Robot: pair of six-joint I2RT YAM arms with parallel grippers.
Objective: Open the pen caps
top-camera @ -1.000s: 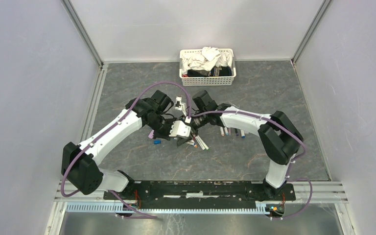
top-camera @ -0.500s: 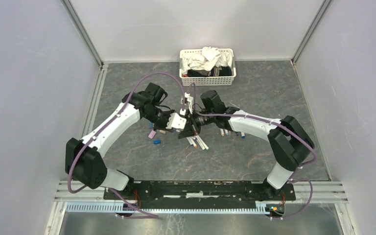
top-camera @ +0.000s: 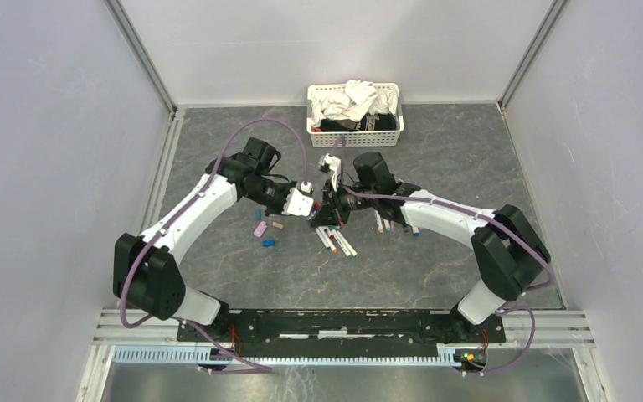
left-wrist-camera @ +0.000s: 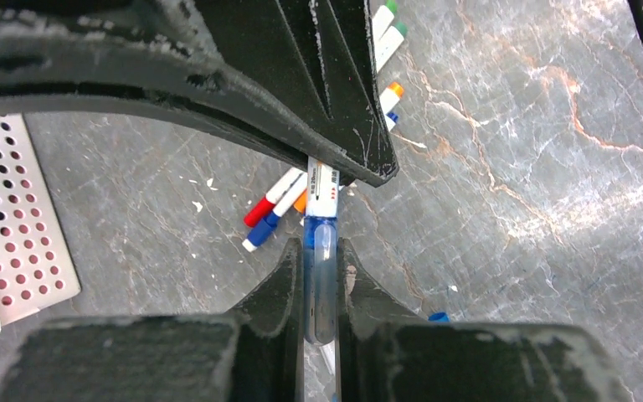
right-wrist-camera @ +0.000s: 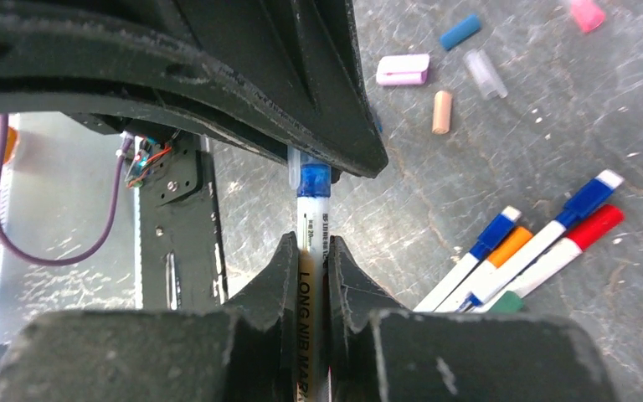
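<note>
Both grippers hold one white-barrelled pen (right-wrist-camera: 311,219) between them, above the table. My left gripper (left-wrist-camera: 321,253) is shut on its translucent blue pen cap (left-wrist-camera: 321,276), which sits on the pen's end. My right gripper (right-wrist-camera: 310,249) is shut on the barrel. In the top view the left gripper (top-camera: 307,203) and right gripper (top-camera: 329,211) meet nose to nose. Loose caps lie on the table: blue (right-wrist-camera: 460,32), lilac (right-wrist-camera: 403,69), clear (right-wrist-camera: 486,74), tan (right-wrist-camera: 441,111). Other pens (right-wrist-camera: 544,243) lie in a bunch below; the top view shows them too (top-camera: 336,241).
A white basket of cloths (top-camera: 354,134) stands at the back middle; its perforated wall (left-wrist-camera: 17,209) shows in the left wrist view. More pens (top-camera: 395,224) lie under the right forearm. Loose caps (top-camera: 261,229) lie left of the grippers. Side rails edge the table.
Both grippers, joined on the pen, have moved a little away from the table's front edge. The left forearm has moved slightly back.
</note>
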